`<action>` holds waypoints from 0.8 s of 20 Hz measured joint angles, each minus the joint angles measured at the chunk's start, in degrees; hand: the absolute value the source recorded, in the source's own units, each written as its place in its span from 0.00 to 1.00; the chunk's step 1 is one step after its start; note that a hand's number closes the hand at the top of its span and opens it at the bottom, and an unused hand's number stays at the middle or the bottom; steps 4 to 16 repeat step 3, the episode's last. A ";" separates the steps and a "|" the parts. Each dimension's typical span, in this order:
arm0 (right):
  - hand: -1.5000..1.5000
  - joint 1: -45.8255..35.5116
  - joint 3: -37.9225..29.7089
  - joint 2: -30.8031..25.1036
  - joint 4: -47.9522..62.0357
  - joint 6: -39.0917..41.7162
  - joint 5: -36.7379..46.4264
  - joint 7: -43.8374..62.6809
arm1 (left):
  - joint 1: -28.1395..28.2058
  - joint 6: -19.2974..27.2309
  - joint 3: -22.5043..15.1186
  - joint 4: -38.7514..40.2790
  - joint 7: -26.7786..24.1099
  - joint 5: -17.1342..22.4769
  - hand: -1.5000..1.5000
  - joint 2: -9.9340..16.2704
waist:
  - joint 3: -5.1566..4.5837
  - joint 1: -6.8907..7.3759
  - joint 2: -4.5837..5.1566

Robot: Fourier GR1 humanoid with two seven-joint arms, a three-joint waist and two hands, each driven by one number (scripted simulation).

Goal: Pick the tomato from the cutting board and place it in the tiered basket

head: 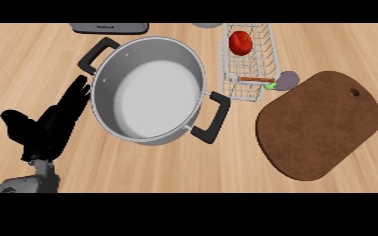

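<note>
Tomato (241, 41) sits in the wire basket (258, 82); bare cutting board (319, 125) lies right of the pot (151, 91); left hand (46, 125) rests open at left

Kitchen setting — wooden counter (184, 170) carries a steel stockpot (151, 90) with black handles, a dark cutting board (317, 125) and a wire tiered basket (251, 60) holding a tomato (241, 42).

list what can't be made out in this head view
- Right hand: not in view at all.
- Grey appliance and grey round thing: cut off by the top edge.
- Purple item beside the tiered basket: too small to identify.
- Left hand: forearm cut by the lower edge.
</note>
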 measured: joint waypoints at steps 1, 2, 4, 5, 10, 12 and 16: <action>0.00 0.07 -0.39 -1.55 1.26 1.06 -0.23 -0.40 | 0.02 -0.05 -0.18 0.04 0.08 -0.06 0.50 -0.14 | 0.02 0.10 0.04; 0.00 0.10 -0.52 -2.76 2.38 1.60 -0.13 -1.23 | -0.33 -0.10 -0.36 0.10 0.27 -0.03 0.50 -0.28 | 0.03 0.28 0.13; 0.00 0.31 -0.77 -4.44 3.36 3.06 -0.26 -1.60 | -0.75 0.15 -0.47 0.50 0.25 -0.31 0.50 -0.46 | 0.05 0.31 0.21; 0.00 0.31 -0.77 -4.44 3.36 3.06 -0.26 -1.60 | -0.75 0.15 -0.47 0.50 0.25 -0.31 0.50 -0.46 | 0.05 0.31 0.21; 0.00 0.31 -0.77 -4.44 3.36 3.06 -0.26 -1.60 | -0.75 0.15 -0.47 0.50 0.25 -0.31 0.50 -0.46 | 0.05 0.31 0.21; 0.00 0.31 -0.77 -4.44 3.36 3.06 -0.26 -1.60 | -0.75 0.15 -0.47 0.50 0.25 -0.31 0.50 -0.46 | 0.05 0.31 0.21; 0.00 0.31 -0.77 -4.44 3.36 3.06 -0.26 -1.60 | -0.75 0.15 -0.47 0.50 0.25 -0.31 0.50 -0.46 | 0.05 0.31 0.21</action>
